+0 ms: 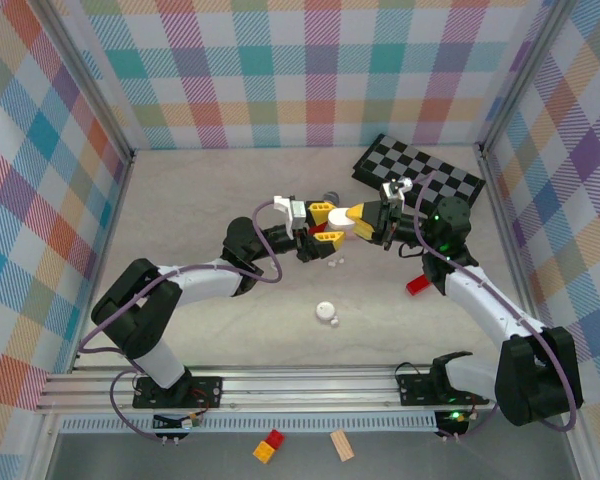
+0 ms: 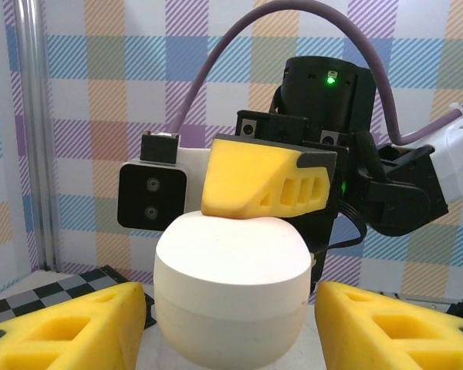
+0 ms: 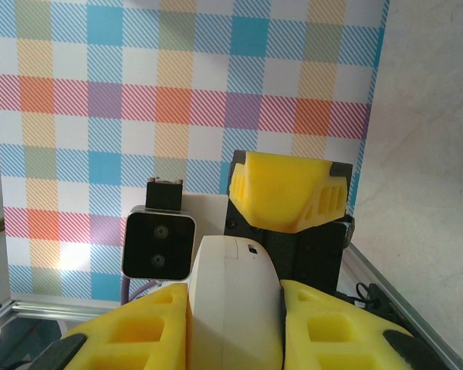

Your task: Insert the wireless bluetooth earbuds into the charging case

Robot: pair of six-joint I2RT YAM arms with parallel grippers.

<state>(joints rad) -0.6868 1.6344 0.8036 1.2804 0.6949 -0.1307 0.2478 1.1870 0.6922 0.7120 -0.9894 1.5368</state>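
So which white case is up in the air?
The charging case pinched by the right gripper, off the table. The other white case lies on it.

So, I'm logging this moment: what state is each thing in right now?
Charging case: closed, held off the table.
Right gripper: shut on the charging case.
Left gripper: open, one finger on each side of it.
Earbuds: loose on the table.
Second case: lying on the table.
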